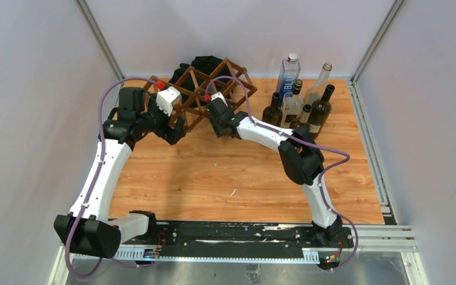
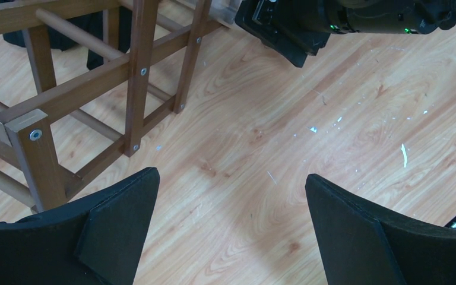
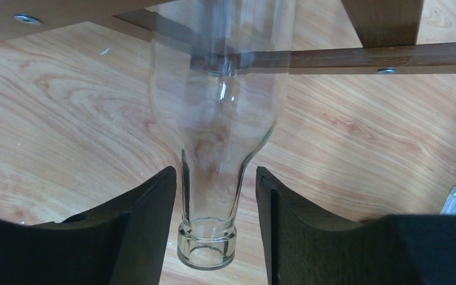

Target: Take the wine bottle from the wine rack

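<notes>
**Right pincer [image 3: 215, 175] set astride the neck of the wine bottle [image 3: 214, 119]**

The right pincer is seen with its jaws apart, one black finger on either side of the bottle's neck. A thin strip of tabletop [image 3: 65, 119] shows between each finger and the glass, so no contact is made. The bottle is of clear glass. Its mouth is turned toward the wrist camera, low between the fingers, while its shoulder and body are carried away into the wine rack [image 3: 356, 59]. There the bottle lies among the brown slats, and a cross slat can be read straight through the glass.

The left pincer [image 2: 231, 176] is held wide open over the wood, with only bare, scuffed tabletop framed between its two fingers. The near corner of the rack is found up and to the left of it, close to the left finger; whether the two touch cannot be told. The right arm's black wrist [image 2: 332, 18] is caught at the top edge of that view.

From above, the rack is placed at the far left of the tabletop. Both arms are stretched toward its near side — the left at its left front, the right at its middle. A black cloth heap [image 1: 200, 64] is piled just behind the rack. A cluster of upright bottles [image 1: 300, 104], some dark and some clear, is stood to the rack's right, apart from it.
</notes>
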`<state>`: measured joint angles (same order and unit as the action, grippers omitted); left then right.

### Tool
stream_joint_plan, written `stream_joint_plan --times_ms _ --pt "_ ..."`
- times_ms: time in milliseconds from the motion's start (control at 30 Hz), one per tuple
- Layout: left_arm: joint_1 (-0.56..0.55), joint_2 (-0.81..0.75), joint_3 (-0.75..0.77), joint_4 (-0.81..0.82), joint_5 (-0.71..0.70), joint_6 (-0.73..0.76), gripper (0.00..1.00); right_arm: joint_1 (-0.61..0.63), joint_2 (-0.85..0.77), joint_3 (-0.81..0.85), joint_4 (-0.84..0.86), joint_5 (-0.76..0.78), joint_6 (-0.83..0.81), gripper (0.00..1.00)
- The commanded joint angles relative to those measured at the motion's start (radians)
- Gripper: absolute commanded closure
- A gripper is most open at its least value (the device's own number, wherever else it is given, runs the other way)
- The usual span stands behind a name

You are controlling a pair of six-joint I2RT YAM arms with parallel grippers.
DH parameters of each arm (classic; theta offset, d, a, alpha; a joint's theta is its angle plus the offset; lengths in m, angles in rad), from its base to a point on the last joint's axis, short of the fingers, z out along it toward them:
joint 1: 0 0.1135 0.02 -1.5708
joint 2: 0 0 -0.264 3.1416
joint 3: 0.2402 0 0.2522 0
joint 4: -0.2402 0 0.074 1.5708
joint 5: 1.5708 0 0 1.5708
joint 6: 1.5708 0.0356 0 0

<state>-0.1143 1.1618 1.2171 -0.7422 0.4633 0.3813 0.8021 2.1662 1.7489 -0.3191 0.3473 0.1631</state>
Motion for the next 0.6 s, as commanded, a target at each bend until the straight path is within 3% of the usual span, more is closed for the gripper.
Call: stream_joint_plan --times_ms 0,400,500,567 --pt "0.005 -0.017 0.028 -0.003 0.023 -0.003 0.00 -0.008 0.012 -0.017 0.053 0.057 0.024 0.46" --pt "0.005 -0.020 0.071 -0.017 0.055 -0.031 0.00 -0.007 0.030 -0.060 0.138 0.071 0.035 0.56" --pt "0.005 -0.022 0.078 -0.022 0.055 -0.026 0.00 -0.006 0.029 -0.062 0.143 0.071 0.039 0.70" --pt "0.005 -0.026 0.074 -0.021 0.058 -0.020 0.00 -0.004 0.015 -0.079 0.144 0.077 0.042 0.85"
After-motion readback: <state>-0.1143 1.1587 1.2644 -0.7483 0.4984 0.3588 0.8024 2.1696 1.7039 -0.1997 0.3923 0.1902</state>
